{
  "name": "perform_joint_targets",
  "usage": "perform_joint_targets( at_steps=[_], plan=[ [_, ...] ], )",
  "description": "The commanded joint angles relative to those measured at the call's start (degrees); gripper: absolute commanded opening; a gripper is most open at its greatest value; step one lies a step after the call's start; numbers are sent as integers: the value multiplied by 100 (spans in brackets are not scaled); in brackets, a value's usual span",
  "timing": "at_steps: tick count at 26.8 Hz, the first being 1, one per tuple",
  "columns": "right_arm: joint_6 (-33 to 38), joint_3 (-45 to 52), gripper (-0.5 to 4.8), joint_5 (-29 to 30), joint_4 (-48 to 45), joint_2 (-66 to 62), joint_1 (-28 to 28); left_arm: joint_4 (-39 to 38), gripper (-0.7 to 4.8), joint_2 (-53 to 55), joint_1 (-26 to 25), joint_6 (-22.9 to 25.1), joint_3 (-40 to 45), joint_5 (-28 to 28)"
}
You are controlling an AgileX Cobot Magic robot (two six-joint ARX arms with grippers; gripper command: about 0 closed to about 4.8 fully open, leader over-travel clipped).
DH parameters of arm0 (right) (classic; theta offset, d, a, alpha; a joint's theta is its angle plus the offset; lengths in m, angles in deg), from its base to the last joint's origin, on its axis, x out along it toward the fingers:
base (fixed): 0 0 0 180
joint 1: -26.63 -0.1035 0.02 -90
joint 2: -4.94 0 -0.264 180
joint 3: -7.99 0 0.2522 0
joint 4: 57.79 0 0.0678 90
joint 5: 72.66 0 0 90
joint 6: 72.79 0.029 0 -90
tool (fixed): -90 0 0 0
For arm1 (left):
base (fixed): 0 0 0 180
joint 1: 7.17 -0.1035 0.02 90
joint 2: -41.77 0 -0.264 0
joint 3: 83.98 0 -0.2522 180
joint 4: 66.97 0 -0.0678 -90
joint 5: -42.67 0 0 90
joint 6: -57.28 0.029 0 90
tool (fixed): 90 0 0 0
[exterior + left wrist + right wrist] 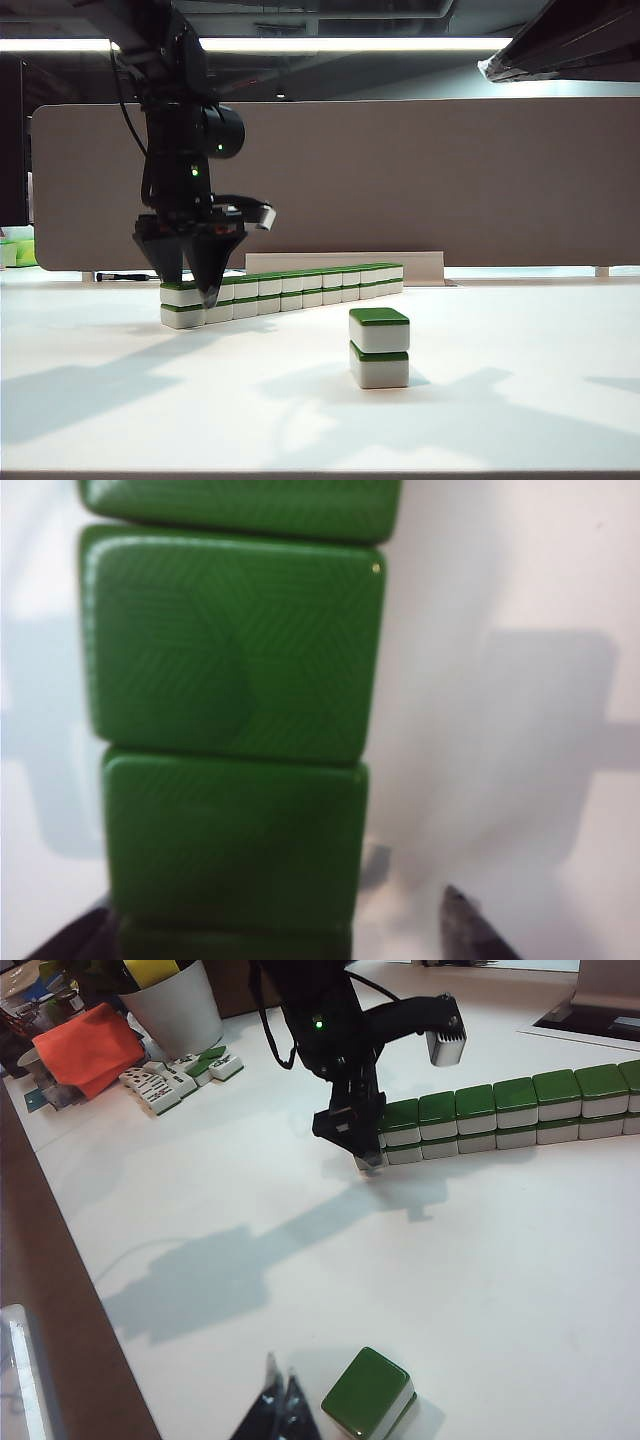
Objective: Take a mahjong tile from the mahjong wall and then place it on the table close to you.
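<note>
Mahjong wall [290,291] runs across bench [520,420]; left gripper [193,285] spread wide, straddling wall's near end tile [232,835]. Centre fingers on top tile only, then close. Right gripper [277,1410] beside two-tile stack [368,1394], fingertips together, empty.

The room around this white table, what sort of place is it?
Probably an office or lab used for robot trials: a grey partition panel behind the table, ceiling strip lights, and the open left gripper over the mahjong wall.

The mahjong wall [290,290] looks glossy plastic — green backs finely patterned — on the matt table [520,400].
</note>
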Motion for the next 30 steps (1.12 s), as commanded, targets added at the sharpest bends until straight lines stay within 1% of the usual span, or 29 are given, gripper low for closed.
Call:
perform_joint_targets(
  at_steps=[1, 8, 9, 10, 16, 17, 19, 20, 22, 25, 30],
  plan=[
    [-11, -37, -1, -9, -46, 7, -9, -57, 358, 103, -4, 26, 0, 4],
    [-11, -37, -1, -13, -46, 7, -9, -144, 356, 153, -4, 48, -2, -28],
    [-11, -39, -1, -35, -46, 7, -9, -153, 330, 153, -4, 48, -2, -160],
    [-11, -39, -1, -83, -46, 7, -9, -151, 330, 153, -4, 46, -2, -254],
    [-11, -39, -1, -133, -46, 7, -11, -136, 327, 153, -4, 46, -2, -256],
    [-11, -37, -1, -133, -46, 7, -11, -136, 312, 153, -4, 46, -2, -256],
    [-11, -37, -1, -133, -46, 7, -11, -129, 241, 155, -4, 46, -2, -254],
    [-11, -39, -1, -133, -46, 7, -11, -129, 222, 153, -4, 46, -2, -254],
    [-11, -39, -1, -133, -46, 7, -11, -114, 213, 155, -4, 46, -2, -254],
    [-11, -39, -1, -136, -48, 7, -17, -90, 213, 153, -4, 42, -4, -254],
    [-11, -39, -1, -138, -52, 7, -17, -315, 212, 127, 0, -46, -7, -232]
  ],
)
